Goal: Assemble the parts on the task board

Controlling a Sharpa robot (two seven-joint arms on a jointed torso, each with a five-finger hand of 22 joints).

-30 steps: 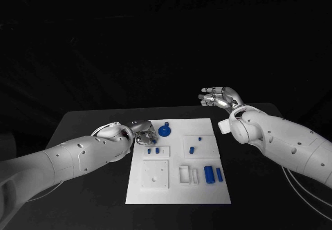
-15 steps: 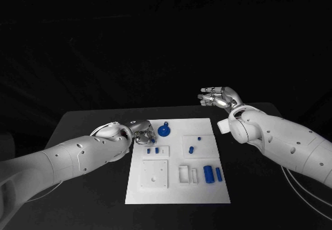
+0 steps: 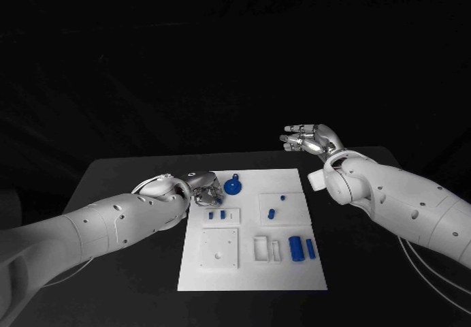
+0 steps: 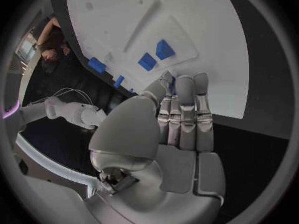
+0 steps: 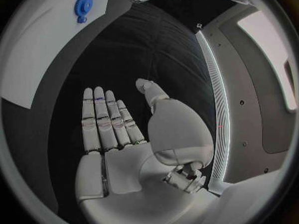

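One task board (image 3: 290,272), two hands

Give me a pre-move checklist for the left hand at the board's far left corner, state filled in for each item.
1. Left hand over the task board edge: ok.
2. Left hand holding a part: cannot tell; fingers are together with something blue at the tips.
3. Round blue part free beside the left hand: ok.
4. Right hand empty, fingers apart: ok.
5. Right hand off the board: ok, raised beyond the table.
6. Blue cylinder lying untouched near the front: ok.
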